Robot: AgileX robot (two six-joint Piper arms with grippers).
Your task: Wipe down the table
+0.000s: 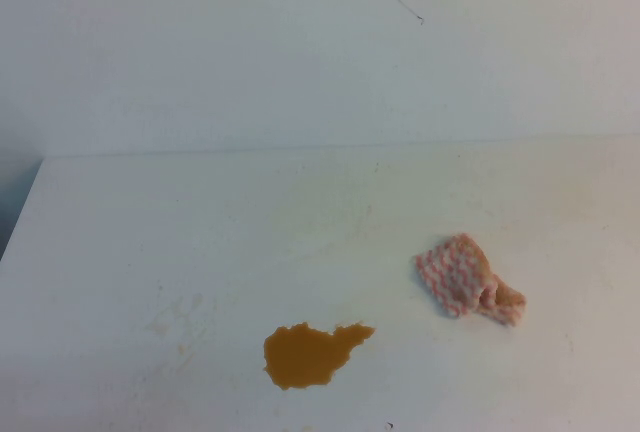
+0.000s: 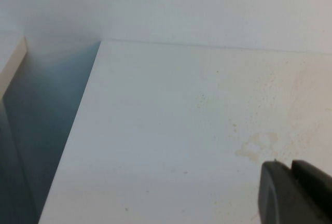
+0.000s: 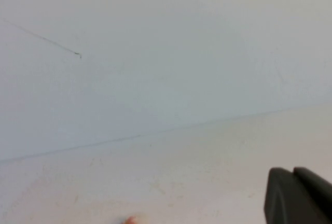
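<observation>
High view: the crumpled cloth [image 1: 468, 278] lies right of the brown spill [image 1: 312, 354], nearer your right gripper [image 3: 293, 175], which is outside this view with jaws pressed together. Your left gripper [image 2: 291, 168], by the left edge of the table [image 1: 200, 232], seems closed too.

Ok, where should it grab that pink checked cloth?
Probably pinch the bunched fold at the near-right end of the pink checked cloth, from straight above; the rest lies flat. Both shut, the right gripper and left gripper hang over the table, outside the high view.
</observation>
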